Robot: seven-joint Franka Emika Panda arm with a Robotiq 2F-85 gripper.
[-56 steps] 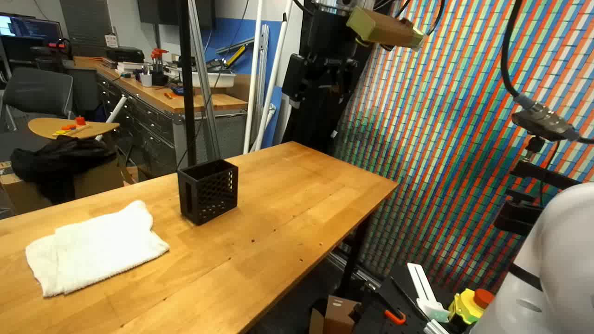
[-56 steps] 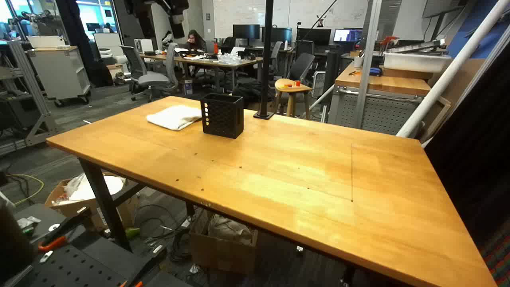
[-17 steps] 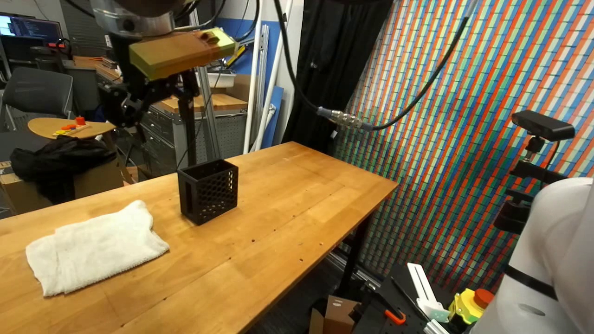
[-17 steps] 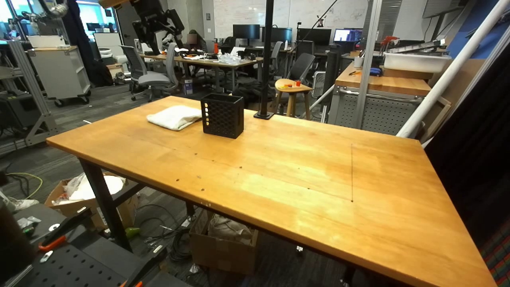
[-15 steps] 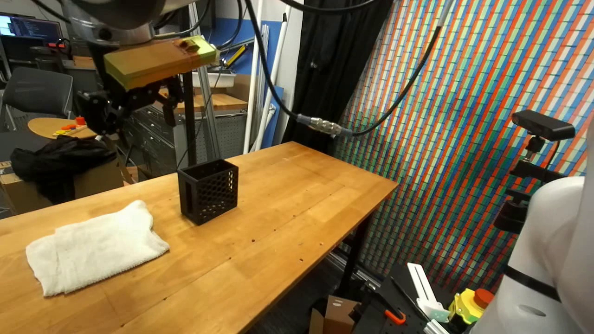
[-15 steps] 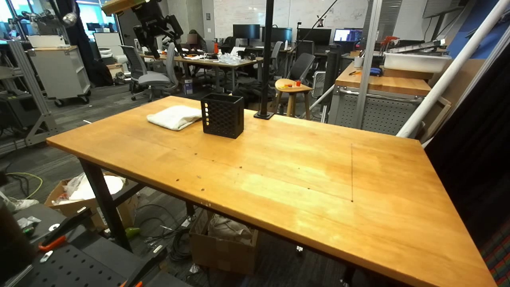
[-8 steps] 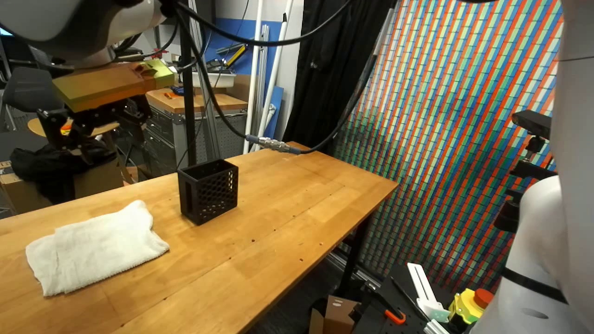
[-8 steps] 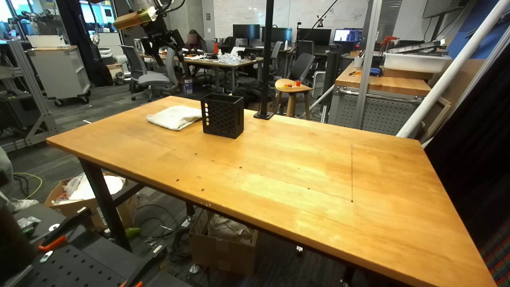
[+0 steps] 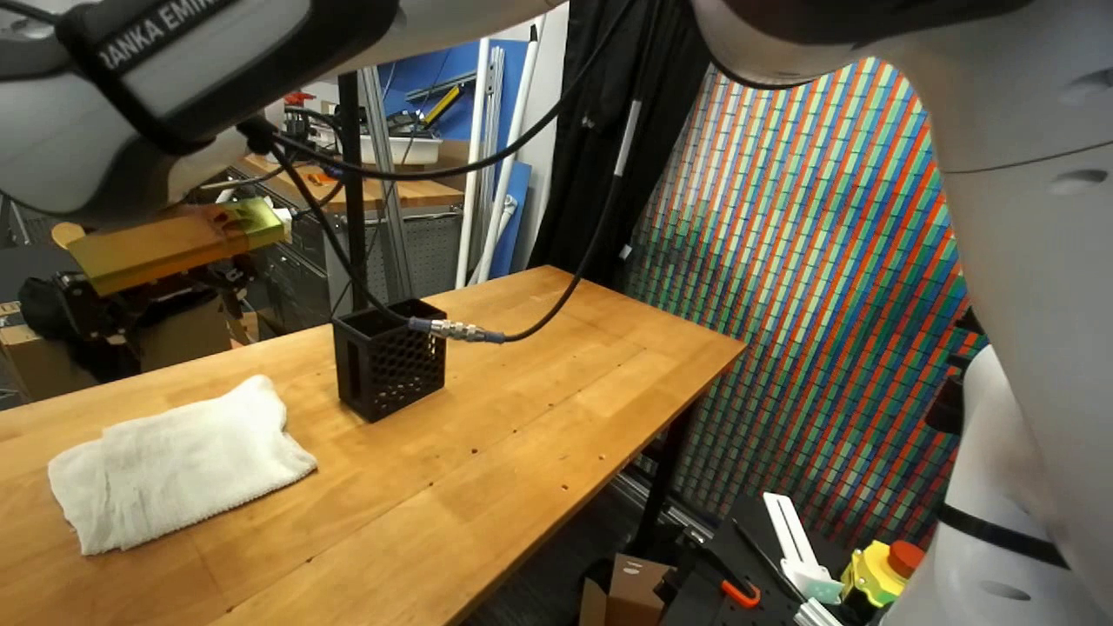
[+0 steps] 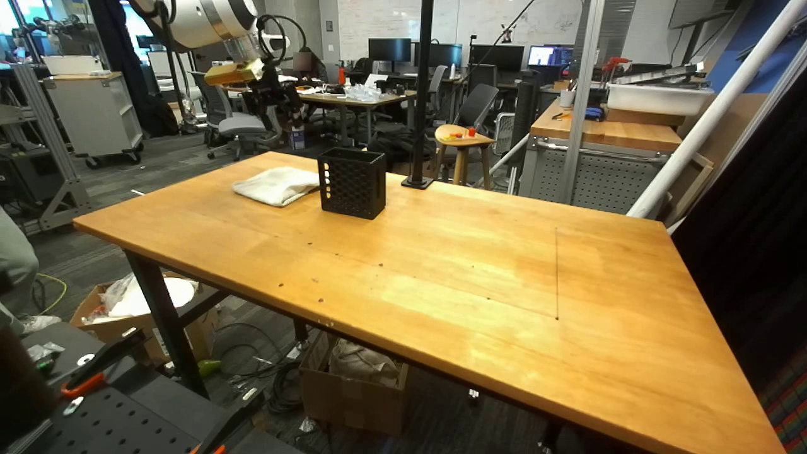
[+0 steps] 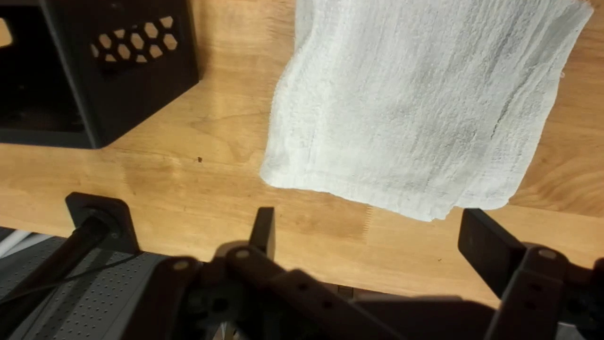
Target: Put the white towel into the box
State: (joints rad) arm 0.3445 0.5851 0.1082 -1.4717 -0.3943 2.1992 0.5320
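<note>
A soft white towel [image 11: 415,104] for us to pick up

It lies folded and flat on the wooden counter [image 9: 539,417], near the black honeycomb box [image 10: 353,189] but not touching it. Our pincer [image 11: 370,226] hangs higher than the towel, near the counter's edge, with its fingers [image 11: 488,250] spread wide and nothing between them. We guess the towel is light, floppy and a bit fuzzy, so it should not slip easily, and dropping it would not break it. We think the best way is to press down near the middle and pinch a thick bunch through all the folds. If we catch only the top layer of cloth, the rest may flop loose and hang over the side of the box.
</note>
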